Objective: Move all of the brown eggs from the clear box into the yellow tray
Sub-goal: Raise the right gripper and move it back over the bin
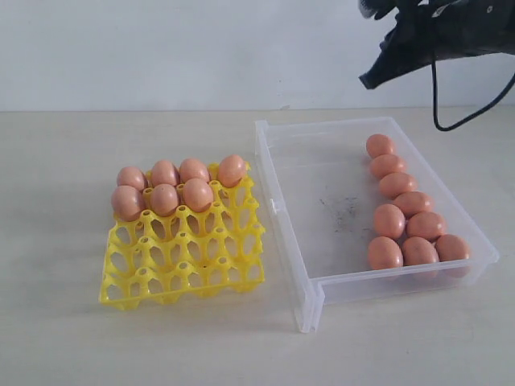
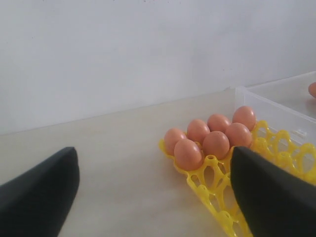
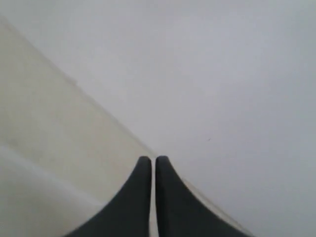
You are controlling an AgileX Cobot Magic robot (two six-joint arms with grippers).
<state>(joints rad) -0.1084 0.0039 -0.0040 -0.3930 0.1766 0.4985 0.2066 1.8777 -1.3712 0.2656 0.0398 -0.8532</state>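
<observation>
Several brown eggs (image 1: 389, 219) lie along the right side of the clear box (image 1: 283, 211). Several more fill the far cups of the yellow tray (image 1: 185, 265), left of the box. My right gripper (image 1: 372, 79) hangs high over the box's far right corner; its wrist view shows it (image 3: 150, 163) shut, empty, facing the wall. My left gripper (image 2: 155, 192) does not show in the exterior view. In its wrist view it stands open over the table beside the yellow tray (image 2: 217, 197), with eggs (image 2: 216, 144) just beyond and a corner of the clear box (image 2: 276, 101) behind.
A black cable (image 1: 451, 121) dangles from the right arm above the box's far edge. A white wall (image 1: 177, 48) closes the back of the pale table (image 1: 64, 322). The near rows of tray cups hold nothing.
</observation>
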